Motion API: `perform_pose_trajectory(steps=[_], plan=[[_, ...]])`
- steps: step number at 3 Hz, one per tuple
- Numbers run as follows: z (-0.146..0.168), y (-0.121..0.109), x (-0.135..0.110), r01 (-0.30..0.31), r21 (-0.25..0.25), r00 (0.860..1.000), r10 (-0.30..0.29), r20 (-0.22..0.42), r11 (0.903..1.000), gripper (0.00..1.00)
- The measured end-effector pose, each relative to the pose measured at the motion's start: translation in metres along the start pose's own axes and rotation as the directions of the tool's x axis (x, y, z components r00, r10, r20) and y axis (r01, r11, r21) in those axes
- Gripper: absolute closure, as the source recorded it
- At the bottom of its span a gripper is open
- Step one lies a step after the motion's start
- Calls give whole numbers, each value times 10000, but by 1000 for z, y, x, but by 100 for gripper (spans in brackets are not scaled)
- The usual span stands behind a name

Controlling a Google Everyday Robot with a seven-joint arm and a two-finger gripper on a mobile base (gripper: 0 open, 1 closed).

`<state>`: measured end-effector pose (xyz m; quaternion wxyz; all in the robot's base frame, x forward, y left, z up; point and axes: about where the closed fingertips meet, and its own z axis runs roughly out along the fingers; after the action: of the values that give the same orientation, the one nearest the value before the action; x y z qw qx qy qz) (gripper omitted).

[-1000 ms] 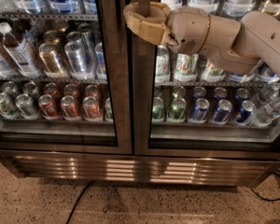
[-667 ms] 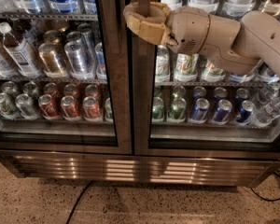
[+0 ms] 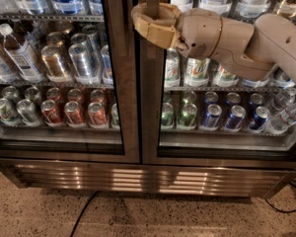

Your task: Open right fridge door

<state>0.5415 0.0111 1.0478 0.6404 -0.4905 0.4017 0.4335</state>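
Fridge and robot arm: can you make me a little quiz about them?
1. True or false: the right fridge door is shut.
2. Where is the end effector? A) on the floor B) up high, at the right fridge door's inner edge C) inside the fridge
3. Fill in: beside the green cans, the same shelf holds ___ cans.
Key: 1 true; 2 B; 3 blue, the blue cans.

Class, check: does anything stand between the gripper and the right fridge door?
Nothing visible does. The gripper is at the inner frame of the right fridge door, beside the centre seam, with no object between them.
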Motion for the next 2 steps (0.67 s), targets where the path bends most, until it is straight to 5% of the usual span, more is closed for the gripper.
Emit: perform_pose_trajectory(steps=[2], plan=[[0,-1,0,-1,25,10000,1,17,10000,100]])
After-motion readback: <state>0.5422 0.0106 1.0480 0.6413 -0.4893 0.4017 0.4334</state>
